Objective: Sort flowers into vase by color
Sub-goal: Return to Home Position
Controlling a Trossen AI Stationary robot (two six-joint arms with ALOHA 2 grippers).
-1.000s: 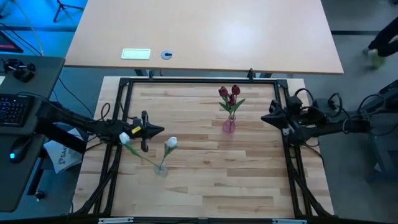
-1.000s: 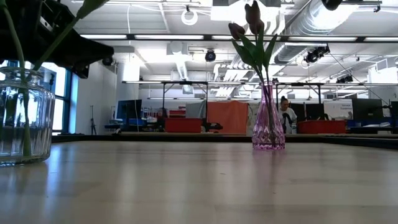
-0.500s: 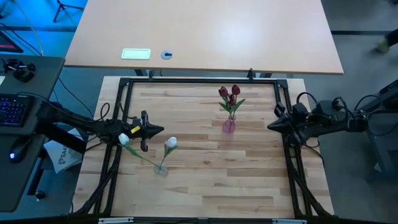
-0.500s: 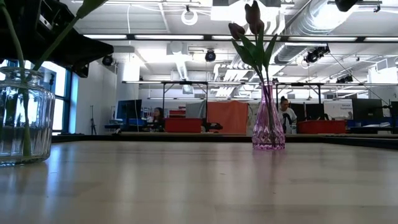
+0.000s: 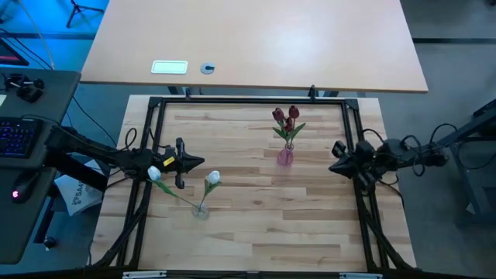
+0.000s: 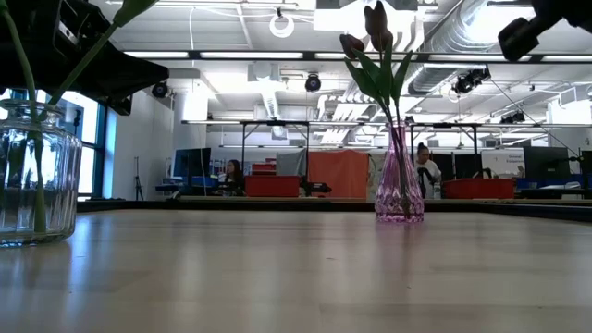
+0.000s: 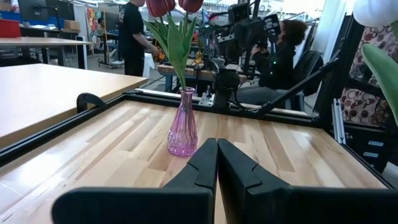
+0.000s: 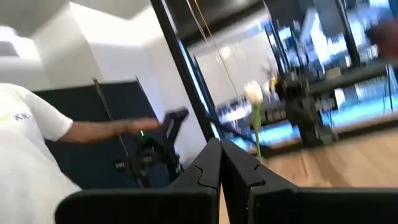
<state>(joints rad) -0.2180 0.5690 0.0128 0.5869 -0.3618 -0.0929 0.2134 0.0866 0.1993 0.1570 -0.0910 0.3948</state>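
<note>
Your dark red tulips (image 5: 285,118) stand in the purple glass vase (image 5: 285,157) at the far right of the wooden desk (image 5: 263,225). The white tulips (image 5: 213,177) lean in the clear glass vase (image 5: 201,211), near left. Your left pincer (image 5: 200,163) hovers near them, fingers together. The right pincer (image 5: 333,167), fingers also together, is at the desk's right edge.

Open workshop with white ceiling ducts (image 6: 442,39), red crates (image 6: 271,186) on far benches (image 6: 277,198), a pale wooden desk (image 5: 256,43)

Low view is chopping the clear vase (image 6: 65,176) off at the left edge, with its stems (image 6: 38,199) running out the top. Left wrist view is clipping the red heads (image 7: 163,6). Right wrist view is smearing the white tulip (image 8: 254,93).
</note>
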